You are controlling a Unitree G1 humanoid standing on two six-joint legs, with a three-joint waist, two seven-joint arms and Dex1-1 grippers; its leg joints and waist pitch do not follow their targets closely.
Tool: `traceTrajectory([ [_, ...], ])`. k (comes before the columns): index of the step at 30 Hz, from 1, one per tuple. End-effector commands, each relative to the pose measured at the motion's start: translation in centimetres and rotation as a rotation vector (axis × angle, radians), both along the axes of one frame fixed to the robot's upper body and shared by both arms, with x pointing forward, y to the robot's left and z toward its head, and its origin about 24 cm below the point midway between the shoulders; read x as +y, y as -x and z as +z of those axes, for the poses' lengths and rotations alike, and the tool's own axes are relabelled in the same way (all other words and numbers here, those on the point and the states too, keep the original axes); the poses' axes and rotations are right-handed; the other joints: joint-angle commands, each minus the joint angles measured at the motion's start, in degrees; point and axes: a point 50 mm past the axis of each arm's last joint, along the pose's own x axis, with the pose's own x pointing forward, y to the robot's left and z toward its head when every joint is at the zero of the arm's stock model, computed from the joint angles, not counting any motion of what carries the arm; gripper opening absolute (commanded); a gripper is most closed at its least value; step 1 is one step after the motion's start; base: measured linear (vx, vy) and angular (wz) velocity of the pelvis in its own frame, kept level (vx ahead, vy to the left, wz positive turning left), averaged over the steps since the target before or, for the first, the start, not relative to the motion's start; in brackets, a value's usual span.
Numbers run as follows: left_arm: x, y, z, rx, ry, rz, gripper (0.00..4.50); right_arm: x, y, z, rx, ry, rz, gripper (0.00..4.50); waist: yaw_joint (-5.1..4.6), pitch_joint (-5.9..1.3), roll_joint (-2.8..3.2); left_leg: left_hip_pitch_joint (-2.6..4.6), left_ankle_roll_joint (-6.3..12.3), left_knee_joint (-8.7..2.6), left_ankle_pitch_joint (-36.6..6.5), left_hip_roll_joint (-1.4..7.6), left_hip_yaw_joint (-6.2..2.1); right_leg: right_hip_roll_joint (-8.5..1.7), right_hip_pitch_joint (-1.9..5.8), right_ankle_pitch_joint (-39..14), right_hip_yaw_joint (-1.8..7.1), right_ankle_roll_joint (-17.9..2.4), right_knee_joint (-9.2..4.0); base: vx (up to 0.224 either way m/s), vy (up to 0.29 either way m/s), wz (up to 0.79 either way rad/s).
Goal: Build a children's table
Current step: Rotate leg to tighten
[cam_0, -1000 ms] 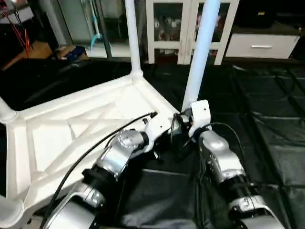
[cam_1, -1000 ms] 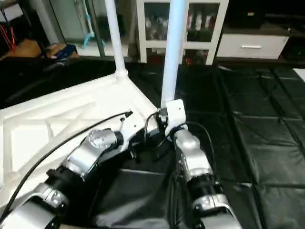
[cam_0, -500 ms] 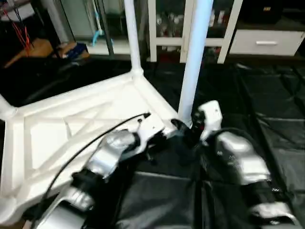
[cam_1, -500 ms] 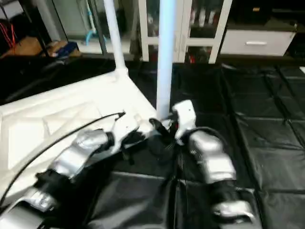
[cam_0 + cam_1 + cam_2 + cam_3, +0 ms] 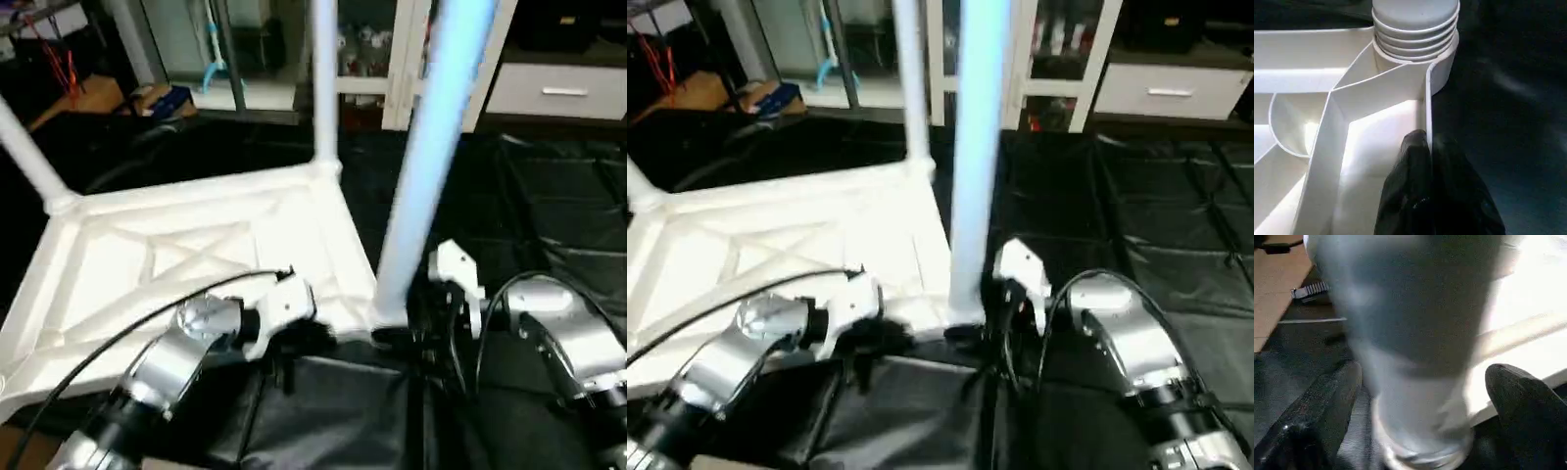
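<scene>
Three white legs stand up from the table top (image 5: 176,255), which lies upside down on the black mat (image 5: 558,196). The nearest leg (image 5: 421,166) sits in the corner socket closest to the robot, and its screw rings still show above that socket, so it looks only partly screwed in. The right gripper (image 5: 1422,396) is spread wide around that leg, touching nothing. Beside the same corner, the left gripper (image 5: 1431,147) is pressed together on the top's thin rim. If that pinch slips, the top could slide and the loose leg might tip over.
</scene>
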Motion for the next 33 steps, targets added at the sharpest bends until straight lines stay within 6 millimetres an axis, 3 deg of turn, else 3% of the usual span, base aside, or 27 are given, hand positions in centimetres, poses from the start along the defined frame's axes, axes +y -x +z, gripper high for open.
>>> traceTrajectory([
  [1,-0.5,1.0,0.3,0.041,0.049,-0.075,0.00,0.4,0.4,0.4,-0.005,-0.005,0.065,4.35,0.12,-2.99,-1.58,0.19,6.94,-4.09,-8.9,2.62,-0.45,-2.31,2.72,-11.5,1.68,-14.7,-3.70,0.000,0.000,0.00],
  [10,0.1,1.3,0.9,0.047,0.031,-0.105,0.00,0.1,1.8,-0.3,0.049,0.065,0.198,4.35,0.32,-3.26,-1.43,0.07,8.18,-3.64,-6.3,2.41,-0.42,-2.21,2.99,-6.2,1.59,-16.0,-3.11,0.000,0.000,0.00],
  [25,0.9,1.6,0.8,0.066,-0.003,-0.108,0.00,0.5,1.3,-0.3,0.028,0.050,0.197,2.97,0.31,-3.17,-1.56,0.18,6.97,-3.62,-7.9,2.48,-0.48,-2.18,2.91,-8.3,1.60,-15.8,-3.10,0.000,0.000,0.00],
  [28,1.1,1.7,0.8,0.077,-0.010,-0.105,0.00,0.9,1.4,-0.4,0.023,0.038,0.205,2.79,0.25,-3.12,-1.94,0.15,6.59,-3.65,-8.5,2.45,-0.46,-2.21,2.95,-9.5,1.65,-15.5,-3.13,0.000,0.000,0.00],
  [32,1.3,1.9,0.8,0.087,-0.014,-0.100,0.00,1.5,1.2,-0.7,0.010,0.023,0.203,2.74,0.16,-3.10,-1.86,0.18,6.25,-3.67,-8.4,2.44,-0.53,-2.17,2.86,-9.3,1.64,-15.5,-3.07,0.000,0.000,0.00],
  [33,1.5,2.0,0.7,0.091,-0.017,-0.097,0.00,1.8,1.1,-0.8,0.006,0.019,0.203,2.74,0.08,-3.10,-2.11,0.18,6.23,-3.66,-8.5,2.45,-0.48,-2.16,2.85,-9.3,1.65,-15.6,-3.08,0.000,0.000,0.00],
])
